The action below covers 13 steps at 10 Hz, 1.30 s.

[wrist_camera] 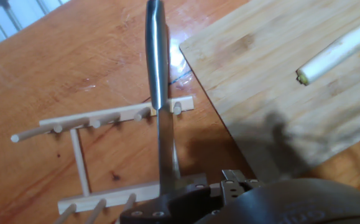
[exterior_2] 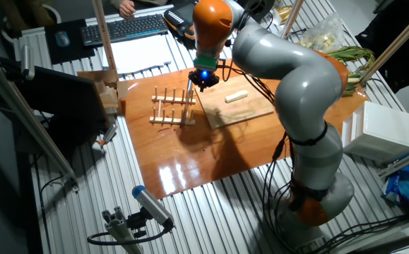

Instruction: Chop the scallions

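The scallions (wrist_camera: 338,55), one pale stalk, lie on the cutting board (wrist_camera: 273,81) at four o'clock from the end effector (exterior_2: 203,76). The arm bends down, its gripper shut and empty near a knife (wrist_camera: 158,81) resting in the wooden rack (wrist_camera: 105,118).

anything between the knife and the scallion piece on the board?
Nothing visible. The knife rests in the wooden peg rack, just off the cutting board. The scallion lies alone on the board, with bare board between it and the blade.
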{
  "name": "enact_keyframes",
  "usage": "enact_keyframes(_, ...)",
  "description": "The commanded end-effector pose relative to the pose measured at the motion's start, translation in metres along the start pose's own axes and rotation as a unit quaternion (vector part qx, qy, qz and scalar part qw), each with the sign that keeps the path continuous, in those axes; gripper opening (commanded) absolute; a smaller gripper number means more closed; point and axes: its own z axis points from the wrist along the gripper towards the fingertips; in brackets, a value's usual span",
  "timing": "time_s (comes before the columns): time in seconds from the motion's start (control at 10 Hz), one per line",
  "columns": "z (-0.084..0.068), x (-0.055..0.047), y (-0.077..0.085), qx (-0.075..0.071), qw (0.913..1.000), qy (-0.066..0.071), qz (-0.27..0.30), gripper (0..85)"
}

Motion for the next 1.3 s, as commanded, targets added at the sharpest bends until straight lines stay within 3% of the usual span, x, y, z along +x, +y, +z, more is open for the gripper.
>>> enact_keyframes(0.0, 0.0003, -0.0007, -0.0002, 0.000, 1.0000, 0.001, -0.001, 0.0)
enact_keyframes(0.2, 0.0018, -0.0013, -0.0003, 0.005, 1.0000, -0.001, -0.007, 0.0)
enact_keyframes(0.3, 0.0018, -0.0013, -0.0003, 0.014, 0.9999, -0.004, -0.007, 0.0)
enact_keyframes(0.4, 0.0018, -0.0013, -0.0003, -0.002, 1.0000, 0.004, -0.006, 0.0)
enact_keyframes(0.5, 0.0018, -0.0013, -0.0003, -0.010, 0.9997, 0.003, -0.021, 0.0)
enact_keyframes(0.7, 0.0018, -0.0013, -0.0003, 0.004, 0.9985, -0.015, -0.052, 0.0)
enact_keyframes(1.0, 0.0018, -0.0013, -0.0003, -0.026, 0.9949, -0.018, -0.096, 0.0)
enact_keyframes(1.2, 0.0018, -0.0013, -0.0003, -0.026, 0.9958, -0.021, -0.085, 0.0)
